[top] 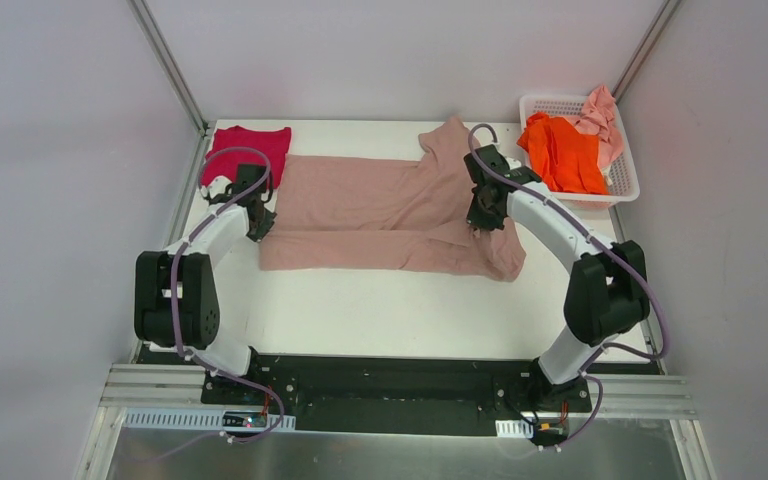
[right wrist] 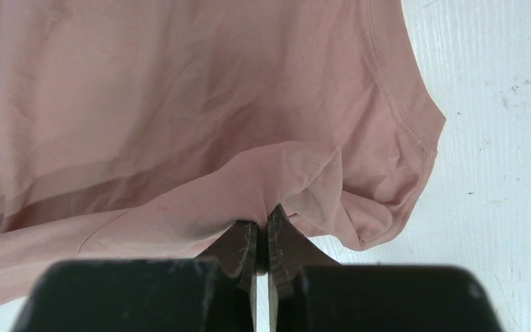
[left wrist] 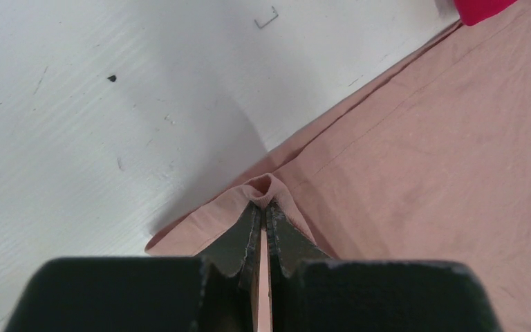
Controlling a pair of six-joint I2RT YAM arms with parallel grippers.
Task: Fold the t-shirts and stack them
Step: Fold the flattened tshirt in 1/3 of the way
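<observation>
The large dusty-pink beige t-shirt (top: 380, 205) lies spread across the white table, its near long edge folded over. My left gripper (top: 259, 222) is shut on its left hem, pinching a small fold of cloth (left wrist: 268, 187). My right gripper (top: 482, 215) is shut on the shirt's right side, where a raised fold of cloth (right wrist: 276, 187) is pinched between the jaws. The crimson-magenta t-shirt (top: 247, 150) lies folded at the far left corner. The bright orange t-shirt (top: 563, 155) and the pale pink t-shirt (top: 600, 120) sit crumpled in the basket.
The white lattice basket (top: 628, 180) stands at the far right corner. Grey walls and metal posts enclose the table. Bare tabletop (top: 390, 310) lies between the beige shirt and the arm bases.
</observation>
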